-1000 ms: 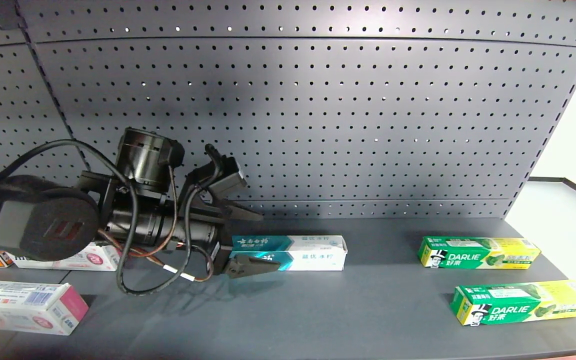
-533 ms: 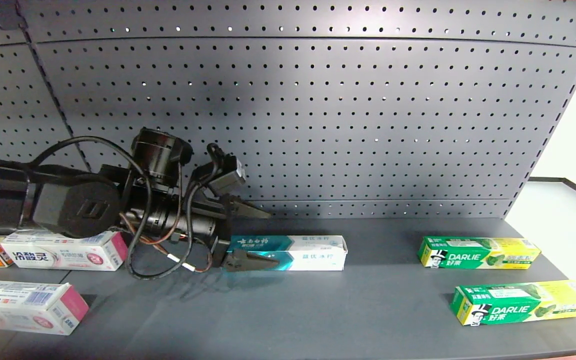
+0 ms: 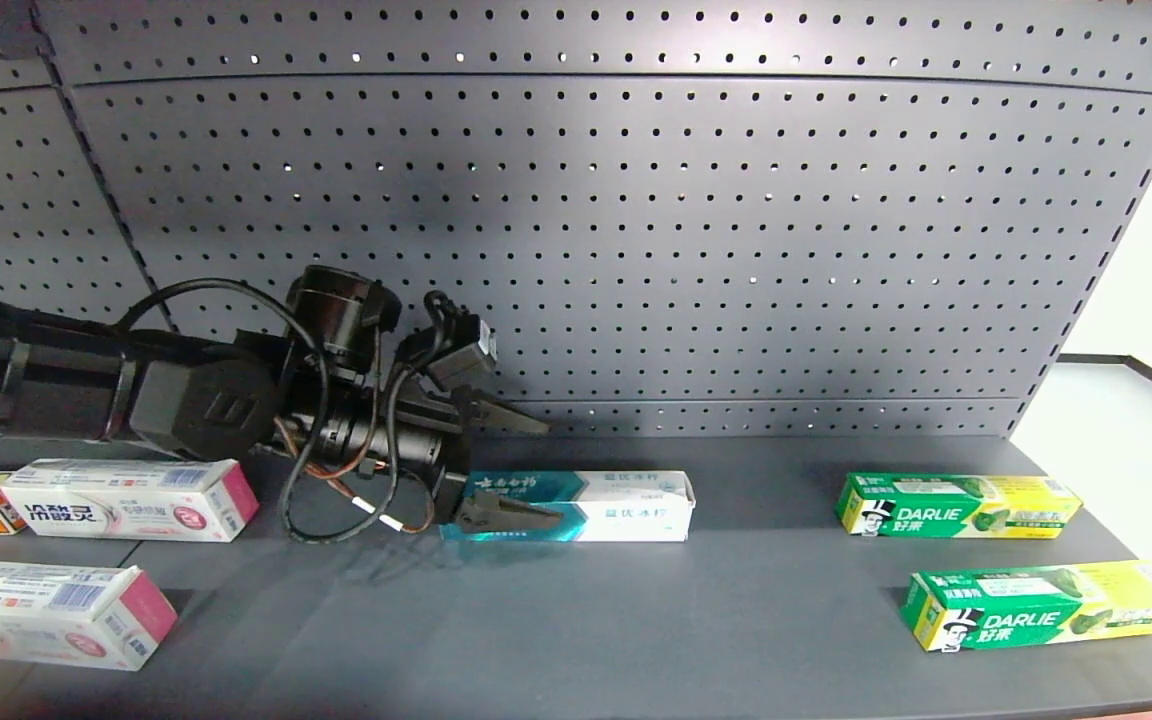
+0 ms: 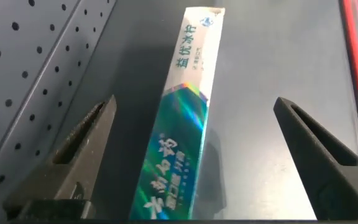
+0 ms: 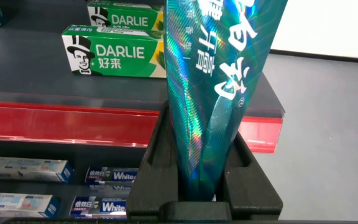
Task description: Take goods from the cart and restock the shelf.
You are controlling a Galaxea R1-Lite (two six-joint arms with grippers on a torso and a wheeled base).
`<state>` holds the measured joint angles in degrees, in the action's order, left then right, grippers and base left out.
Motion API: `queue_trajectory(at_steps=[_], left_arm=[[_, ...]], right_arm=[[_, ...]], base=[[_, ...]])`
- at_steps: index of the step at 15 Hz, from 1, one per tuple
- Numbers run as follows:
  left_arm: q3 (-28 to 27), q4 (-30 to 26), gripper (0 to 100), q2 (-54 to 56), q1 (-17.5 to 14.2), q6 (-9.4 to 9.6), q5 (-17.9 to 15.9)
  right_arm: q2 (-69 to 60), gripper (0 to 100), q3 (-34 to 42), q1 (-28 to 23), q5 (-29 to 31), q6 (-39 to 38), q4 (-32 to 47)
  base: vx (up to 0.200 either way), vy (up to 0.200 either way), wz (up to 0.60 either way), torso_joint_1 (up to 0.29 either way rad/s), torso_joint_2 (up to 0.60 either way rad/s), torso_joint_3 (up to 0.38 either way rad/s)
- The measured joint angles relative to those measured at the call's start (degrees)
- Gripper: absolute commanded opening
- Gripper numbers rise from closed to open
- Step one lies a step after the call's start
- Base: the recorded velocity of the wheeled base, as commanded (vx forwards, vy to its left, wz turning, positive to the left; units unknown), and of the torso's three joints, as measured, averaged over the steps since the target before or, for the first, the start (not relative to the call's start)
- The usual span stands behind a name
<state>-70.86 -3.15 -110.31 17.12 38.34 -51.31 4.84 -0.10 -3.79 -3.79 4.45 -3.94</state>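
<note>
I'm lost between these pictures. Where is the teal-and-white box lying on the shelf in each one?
Head view: the teal-and-white box lies mid-shelf, between the fingers of the open left gripper.
Left wrist view: the same box sits in the middle, between those fingers.
Right wrist view: the box here is a different one, a second teal box clamped in the right gripper.
Shared landmark: the grey shelf.

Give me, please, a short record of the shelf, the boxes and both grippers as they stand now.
Surface: grey shelf with pegboard back
Middle: teal-and-white box lying flat
Left gripper: open, one finger on each side of that box, clear of it
Right gripper: shut on teal holographic box
Shelf's right end: two green boxes, apart
Shelf's left end: two pink-and-white boxes
</note>
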Motion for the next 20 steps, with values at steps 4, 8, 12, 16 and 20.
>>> queue_trajectory(at_steps=[4, 8, 12, 16, 20], left_arm=[[-0.39, -0.18, 100, -1.37, -1.35, 2.11, 0.05], [-1.6, -0.18, 100, -2.47, -2.23, 2.11, 0.07], [-3.11, -6.89, 100, -3.39, -2.51, 4.88, 0.13], [-7.19, -11.79, 100, -4.49, -2.66, 7.62, 0.24], [-7.94, -11.82, 100, -5.32, -2.71, 7.75, 1.26]], right_arm=[[0.0, 0, 0.0, -0.01, 0.0, 0.0, 0.0], [0.0, 0, 0.0, 0.02, 0.02, 0.01, 0.0], [0.0, 0, 0.0, -0.01, 0.0, 0.01, 0.0], [0.0, 0, 0.0, 0.0, -0.01, 0.0, 0.0], [0.0, 0, 0.0, 0.0, 0.0, 0.01, 0.0]], base=[[0.0, 0.0, 0.0, 0.0, 0.0, 0.0], [0.0, 0.0, 0.0, 0.0, 0.0, 0.0], [0.0, 0.0, 0.0, 0.0, 0.0, 0.0], [0.0, 0.0, 0.0, 0.0, 0.0, 0.0], [0.0, 0.0, 0.0, 0.0, 0.0, 0.0]])
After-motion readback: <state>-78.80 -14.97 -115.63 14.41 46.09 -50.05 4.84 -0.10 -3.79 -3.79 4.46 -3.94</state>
